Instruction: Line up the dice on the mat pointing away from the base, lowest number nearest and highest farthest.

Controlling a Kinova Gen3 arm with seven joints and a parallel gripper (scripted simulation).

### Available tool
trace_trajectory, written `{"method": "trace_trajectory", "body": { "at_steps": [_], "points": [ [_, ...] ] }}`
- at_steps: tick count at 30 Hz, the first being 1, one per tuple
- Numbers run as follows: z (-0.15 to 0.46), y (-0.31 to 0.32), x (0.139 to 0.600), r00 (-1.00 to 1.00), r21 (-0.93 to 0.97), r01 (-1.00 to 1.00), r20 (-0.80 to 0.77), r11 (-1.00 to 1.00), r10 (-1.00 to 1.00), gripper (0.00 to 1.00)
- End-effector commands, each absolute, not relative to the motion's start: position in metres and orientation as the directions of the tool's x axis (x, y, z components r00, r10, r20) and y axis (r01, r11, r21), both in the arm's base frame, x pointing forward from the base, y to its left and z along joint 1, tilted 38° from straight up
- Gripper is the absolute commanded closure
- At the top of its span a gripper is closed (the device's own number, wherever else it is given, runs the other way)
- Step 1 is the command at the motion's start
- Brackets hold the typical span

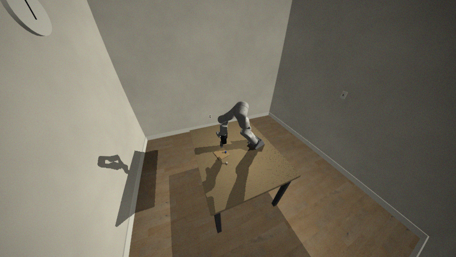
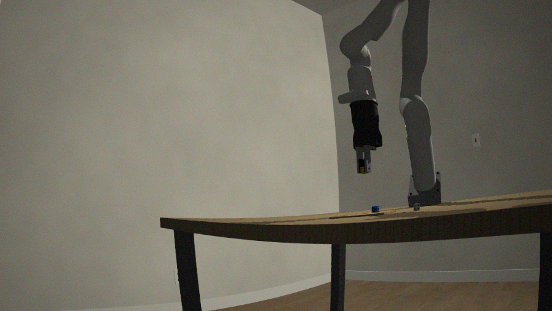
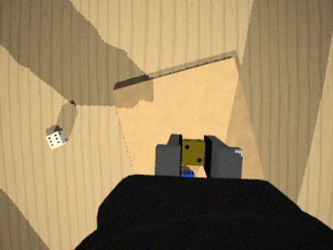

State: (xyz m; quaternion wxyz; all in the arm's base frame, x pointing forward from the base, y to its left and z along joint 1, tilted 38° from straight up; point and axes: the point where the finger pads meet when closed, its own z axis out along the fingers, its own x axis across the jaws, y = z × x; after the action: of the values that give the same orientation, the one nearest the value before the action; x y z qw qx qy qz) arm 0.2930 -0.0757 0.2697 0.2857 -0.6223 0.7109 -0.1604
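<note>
My gripper (image 1: 221,146) (image 2: 363,172) (image 3: 192,150) is shut on the yellow die (image 2: 362,169) (image 3: 193,157), well above the table. The die's side facing the wrist camera shows two black pips. The blue die (image 1: 225,152) (image 2: 375,209) (image 3: 187,174) sits on the tan mat (image 1: 219,154) (image 3: 173,109), on the part towards the robot's base. In the wrist view it is mostly hidden behind my gripper, just below the yellow die. The white die (image 1: 226,163) (image 2: 416,206) (image 3: 56,139) lies on the table off the mat, six pips on its upper face.
The wooden table (image 1: 261,172) (image 2: 270,227) carries the robot's base (image 1: 256,144) (image 2: 423,198), to the right of the mat in the top view. Arm shadows fall across the table and a corner of the mat. The table's edge lies left of the mat in that view.
</note>
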Motion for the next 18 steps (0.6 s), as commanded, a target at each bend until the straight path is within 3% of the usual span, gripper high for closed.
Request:
{"method": "trace_trajectory", "body": {
  "at_steps": [1, 18],
  "points": [
    [0.270, -0.076, 0.293, -0.062, -0.584, -0.793, -0.206, 0.174, -0.977, 0.66],
    [0.255, -0.074, 0.304, -0.063, -0.584, -0.793, -0.206, 0.174, -0.977, 0.66]
  ]
}}
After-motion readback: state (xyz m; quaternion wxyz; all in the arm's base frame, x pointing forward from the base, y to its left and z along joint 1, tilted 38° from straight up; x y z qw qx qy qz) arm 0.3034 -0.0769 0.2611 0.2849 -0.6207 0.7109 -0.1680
